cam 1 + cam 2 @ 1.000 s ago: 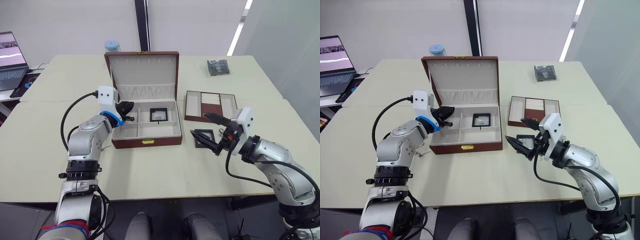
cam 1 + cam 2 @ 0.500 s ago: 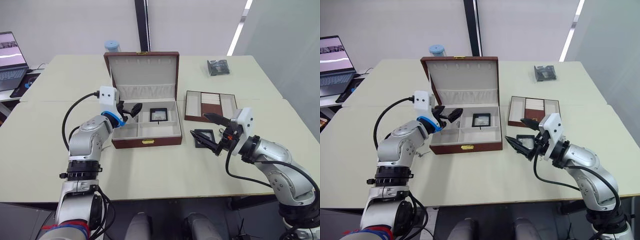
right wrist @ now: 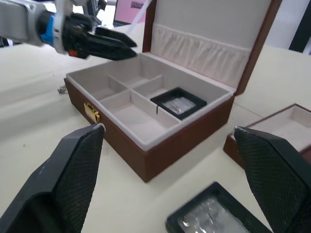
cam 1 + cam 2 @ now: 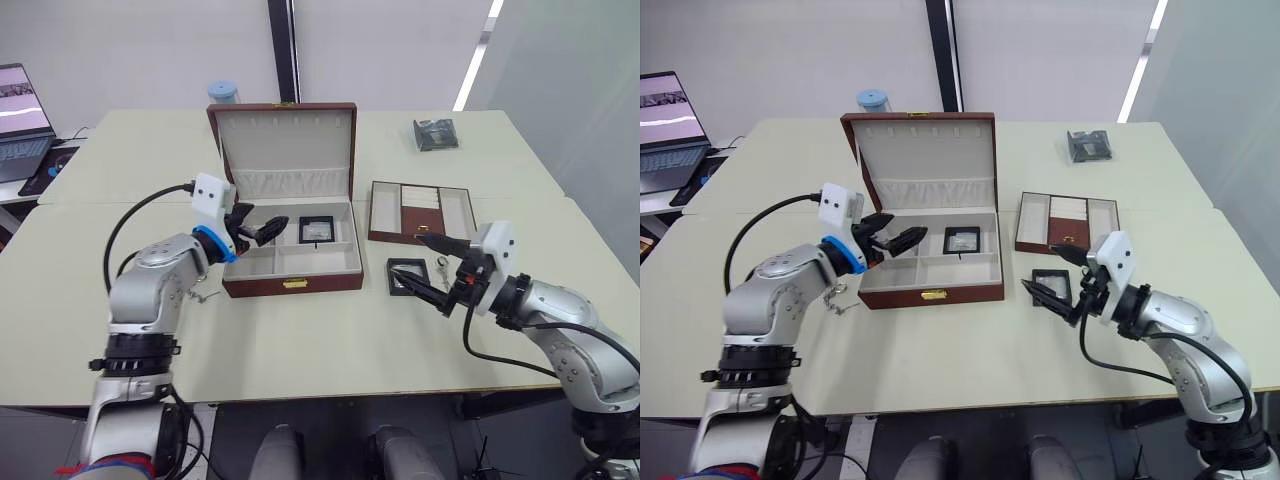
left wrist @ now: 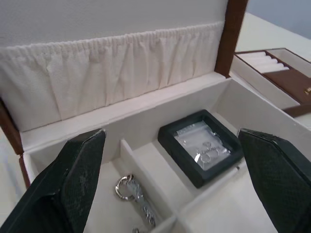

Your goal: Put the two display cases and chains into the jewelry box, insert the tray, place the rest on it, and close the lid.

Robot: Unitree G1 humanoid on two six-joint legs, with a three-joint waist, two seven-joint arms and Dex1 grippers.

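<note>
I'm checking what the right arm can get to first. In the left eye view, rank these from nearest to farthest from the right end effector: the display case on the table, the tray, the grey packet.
1. Display case on the table: right beside the right end effector, toward the box.
2. Tray: just behind it.
3. Grey packet: far back on the table.

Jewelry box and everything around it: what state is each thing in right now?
Jewelry box: open.
Lid: upright.
Display case: lying in box.
Second display case: on table.
Chain: in box compartment.
Another chain: on table.
Tray: on table, not inserted.
Left tool: open, empty.
Right tool: open, empty.
</note>
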